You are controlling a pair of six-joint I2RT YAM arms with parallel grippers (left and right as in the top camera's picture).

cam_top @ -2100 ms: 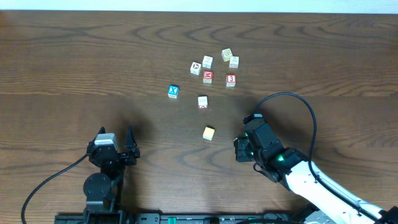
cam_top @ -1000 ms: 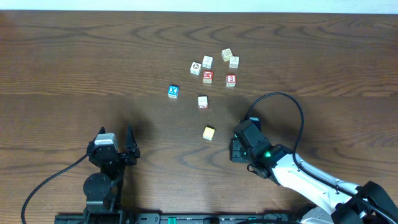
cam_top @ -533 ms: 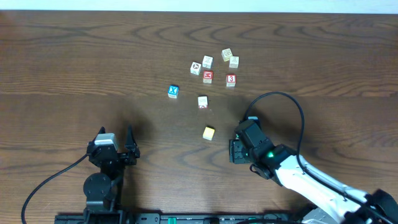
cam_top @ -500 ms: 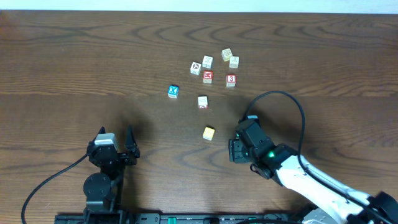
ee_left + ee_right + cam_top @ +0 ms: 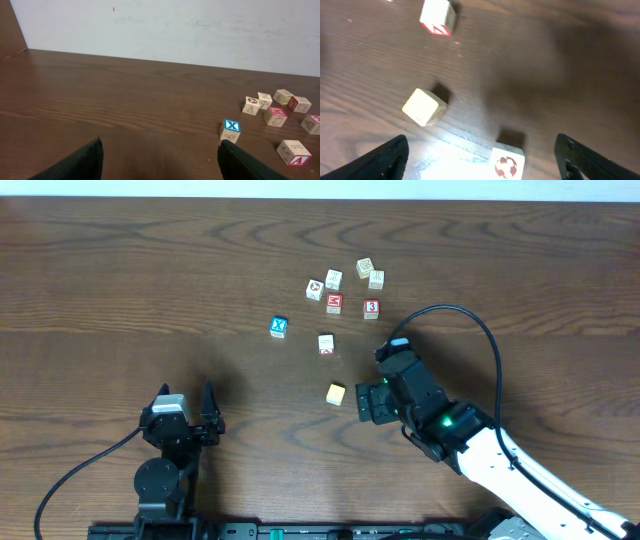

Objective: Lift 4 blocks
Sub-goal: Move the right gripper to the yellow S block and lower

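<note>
**Right gripper** (image 5: pixel 481 150): the fingers stand spread wide at the lower left and lower right corners of the wrist view and clasp nothing.

- At the bottom edge between them, a white block with a ball mark (image 5: pixel 509 161) rests on the table (image 5: pixel 560 60), clear of both fingers.
- Up and to the left of it, and apart from it, lies the pale yellow block (image 5: pixel 423 106).
- Near the top edge, left of centre, lies a white block with a red mark (image 5: pixel 437 17).

In the overhead view this gripper sits right of centre, just beside the right side of the pale yellow block. The ball-marked block is hidden beneath the gripper there.

**Farther blocks:** higher in the overhead frame, above centre, lies the red "3" block (image 5: pixel 371 308). The red cube with a white mark (image 5: pixel 333 304) is near it on the left, and several pale cubes (image 5: pixel 333 279) are grouped just above them. The blue cube (image 5: pixel 279 327) stands apart, left of this group.

**Left gripper** (image 5: pixel 160 150): the fingers are wide apart and empty. It sits at the lower left of the overhead frame, well apart from every block. In its wrist view the blue cube lies right of centre, and the grouped cubes lie toward the right edge.
</note>
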